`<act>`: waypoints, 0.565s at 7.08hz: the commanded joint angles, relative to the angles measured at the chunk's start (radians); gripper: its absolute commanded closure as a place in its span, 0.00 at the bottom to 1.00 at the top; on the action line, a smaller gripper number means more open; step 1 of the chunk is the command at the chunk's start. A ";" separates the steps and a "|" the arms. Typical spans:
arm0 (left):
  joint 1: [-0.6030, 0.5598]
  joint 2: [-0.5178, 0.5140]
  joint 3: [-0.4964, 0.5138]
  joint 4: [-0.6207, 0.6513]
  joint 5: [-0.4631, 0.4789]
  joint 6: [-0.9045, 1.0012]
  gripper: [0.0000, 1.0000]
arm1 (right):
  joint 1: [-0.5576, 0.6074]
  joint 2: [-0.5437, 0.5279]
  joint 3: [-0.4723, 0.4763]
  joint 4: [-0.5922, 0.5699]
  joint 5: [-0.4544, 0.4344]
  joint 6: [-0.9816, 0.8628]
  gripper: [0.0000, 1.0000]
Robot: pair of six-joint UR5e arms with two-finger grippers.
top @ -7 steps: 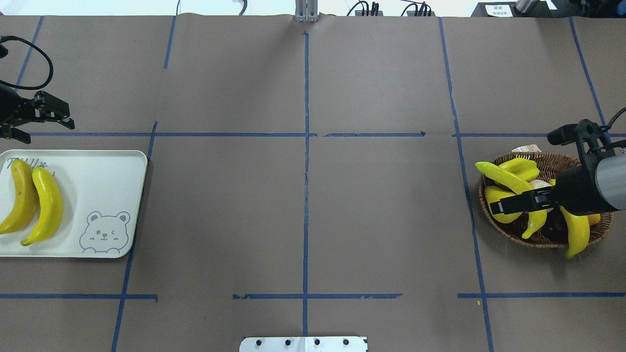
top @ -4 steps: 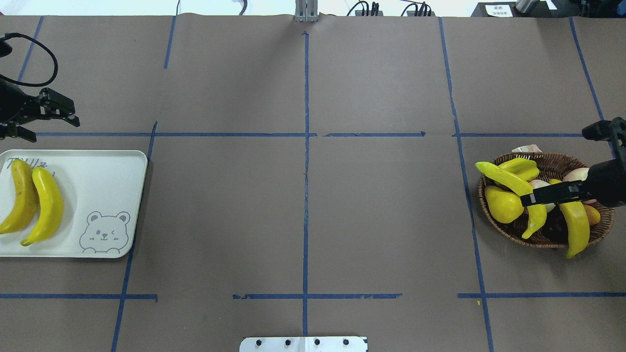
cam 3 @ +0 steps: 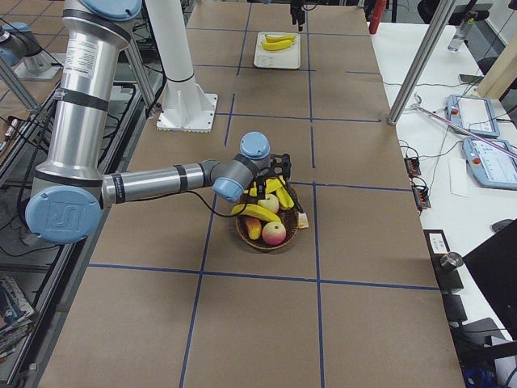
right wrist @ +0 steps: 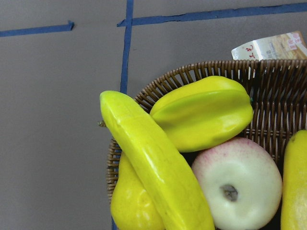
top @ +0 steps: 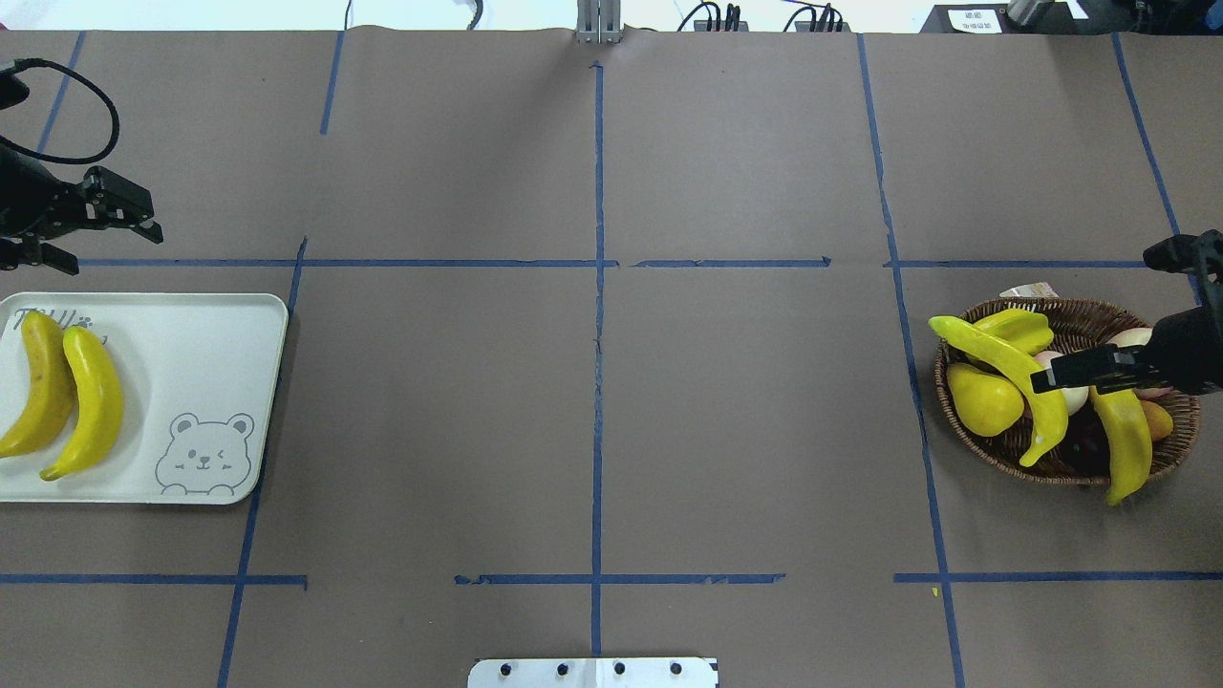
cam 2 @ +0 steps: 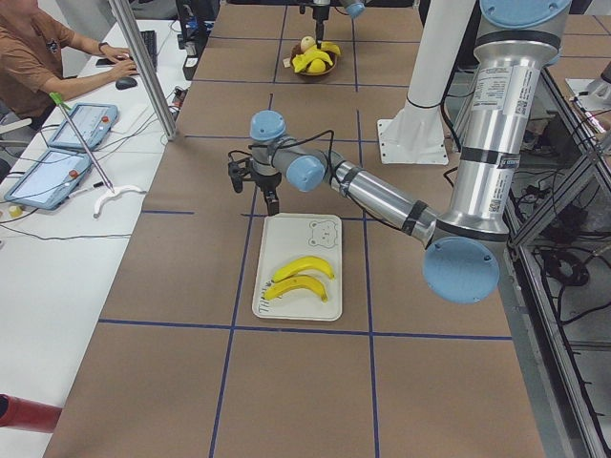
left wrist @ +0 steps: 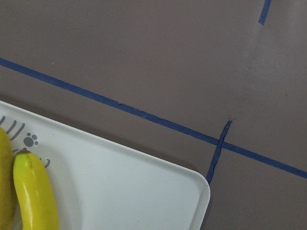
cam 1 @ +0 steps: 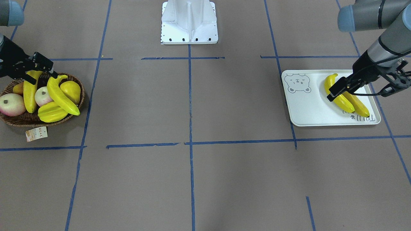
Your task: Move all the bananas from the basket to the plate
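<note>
Two bananas (top: 91, 392) already on plate (top: 210, 334), side by side at lettered end. Two left in basket (top: 1051, 470): long banana (top: 1003, 361) atop pear (top: 984, 401) and starfruit (top: 1022, 330), end overhanging rim; other banana (top: 1126, 440) beside it, tip past rim. Right gripper (top: 1046, 377) low between them, spread wide. Left gripper (top: 118, 250) spread wide, empty, just beyond plate. Glossy skin: likely light, rigid, slick. Best pinched across mid-body, top one first.

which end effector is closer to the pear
Right. The right end effector is over the basket, just beside the pear; the left end effector is across the table, by the plate.
</note>
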 commanded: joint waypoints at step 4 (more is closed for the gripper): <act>0.002 0.000 0.003 0.000 0.000 0.000 0.00 | -0.044 0.003 -0.017 -0.011 -0.015 0.000 0.14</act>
